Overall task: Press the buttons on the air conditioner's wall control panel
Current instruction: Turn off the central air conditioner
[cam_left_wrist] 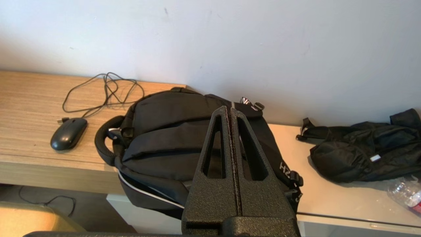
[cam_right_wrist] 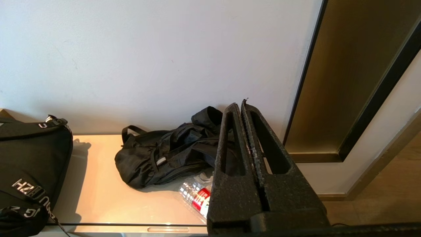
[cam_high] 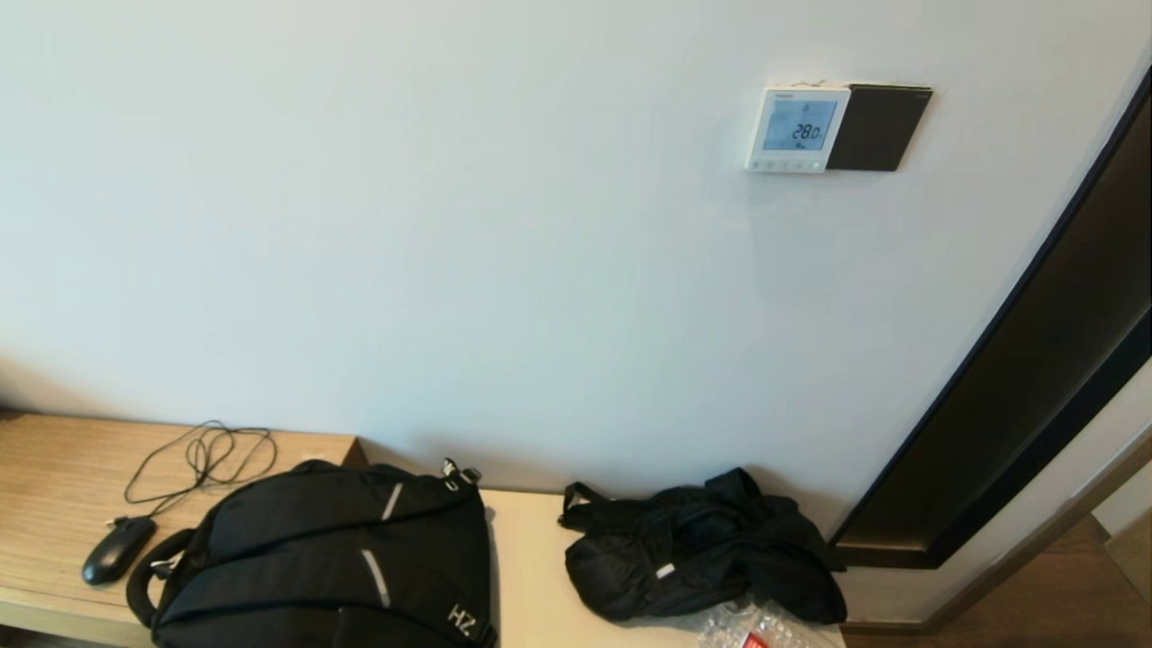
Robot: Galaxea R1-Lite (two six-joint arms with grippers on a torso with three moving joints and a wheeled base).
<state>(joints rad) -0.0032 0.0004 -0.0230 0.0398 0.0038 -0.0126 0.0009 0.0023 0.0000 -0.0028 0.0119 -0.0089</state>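
Note:
The air conditioner's wall control panel (cam_high: pixel 796 129) is a small white square on the wall at the upper right of the head view. Its pale blue screen shows 28.0. The buttons (cam_high: pixel 786 165) form a tiny row along its lower edge. Neither gripper shows in the head view. My left gripper (cam_left_wrist: pixel 229 109) is shut and empty, low over a black backpack. My right gripper (cam_right_wrist: pixel 239 104) is shut and empty, low over a crumpled black bag. The panel is out of both wrist views.
A dark plate (cam_high: pixel 877 128) adjoins the panel's right side. Below, a wooden desk (cam_high: pixel 54 477) and a cream-white cabinet beside it hold a black mouse (cam_high: pixel 117 550) with its cable, a black backpack (cam_high: pixel 333 558), a crumpled black bag (cam_high: pixel 697 544) and a plastic bottle (cam_right_wrist: pixel 197 196). A dark door frame (cam_high: pixel 1035 396) runs at the right.

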